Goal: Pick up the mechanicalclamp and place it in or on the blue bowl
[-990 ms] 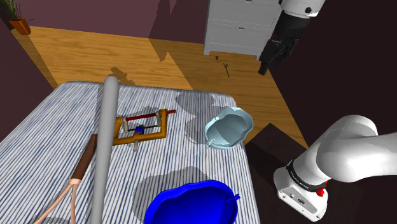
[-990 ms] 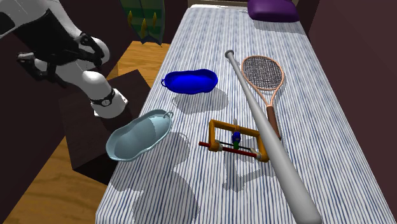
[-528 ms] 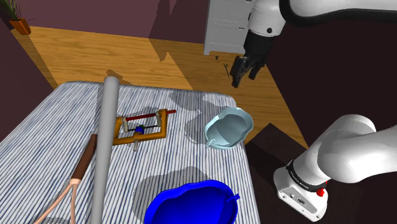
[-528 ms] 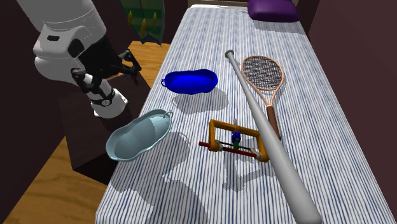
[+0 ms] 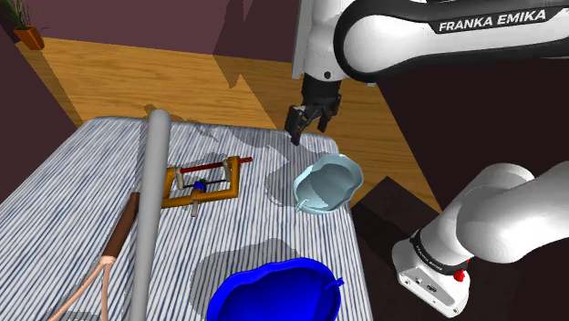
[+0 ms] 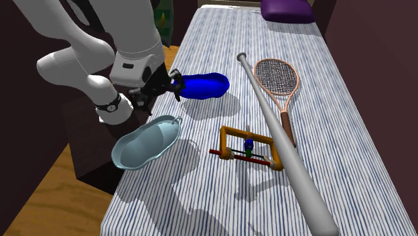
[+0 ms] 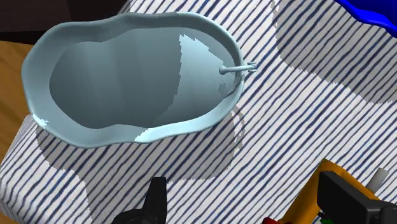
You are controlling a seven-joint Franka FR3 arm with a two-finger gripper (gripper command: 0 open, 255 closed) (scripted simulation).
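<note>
On striped bed, one clamp, one blue bowl

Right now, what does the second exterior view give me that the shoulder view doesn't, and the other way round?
Second exterior view adds: the racket's strung head and a purple cushion at the far end of the striped surface.
Shoulder view adds: a white dresser and a potted plant.
Shared: the clamp, blue bowl, pale bowl and grey bat on the striped surface, plus the gripper in the air near the pale bowl.
</note>
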